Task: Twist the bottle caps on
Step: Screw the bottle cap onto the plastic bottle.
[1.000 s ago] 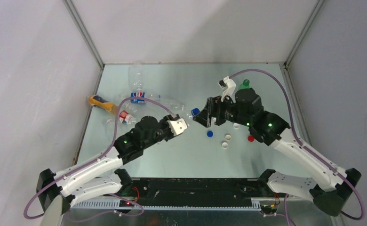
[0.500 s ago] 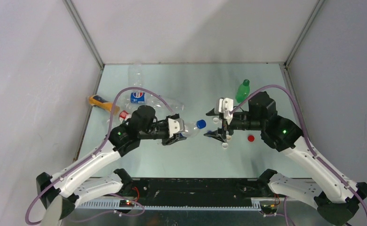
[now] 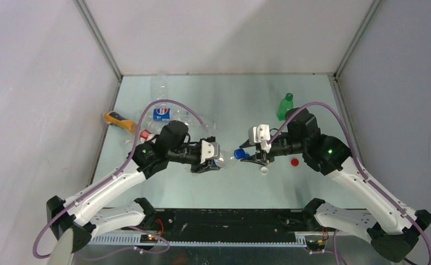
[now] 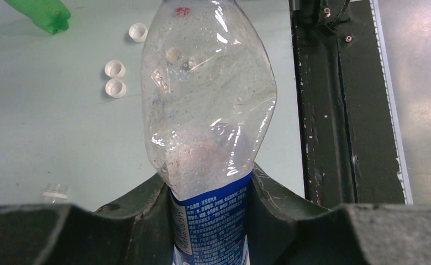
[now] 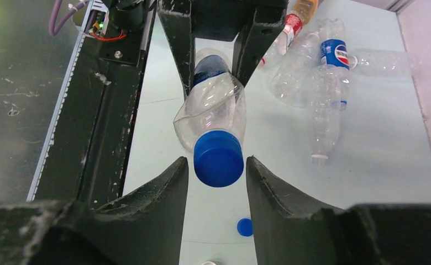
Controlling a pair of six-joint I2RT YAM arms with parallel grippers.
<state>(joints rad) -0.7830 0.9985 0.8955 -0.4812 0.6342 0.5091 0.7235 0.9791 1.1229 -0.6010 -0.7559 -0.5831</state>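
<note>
— Starting with the left gripper (image 3: 215,159): clamped tight round the clear bottle (image 4: 208,110), pointing right towards the other arm.
— Agreed. Held out on the left arm (image 3: 112,186), elbow bent, wrist turned inward.
— Now facing it, the right gripper (image 3: 250,157): parted, straddling the blue cap (image 5: 218,158), with a sliver of gap on each side.
— Seen the same. Carried on the right arm (image 3: 362,186), forearm aimed left, elbow raised
</note>
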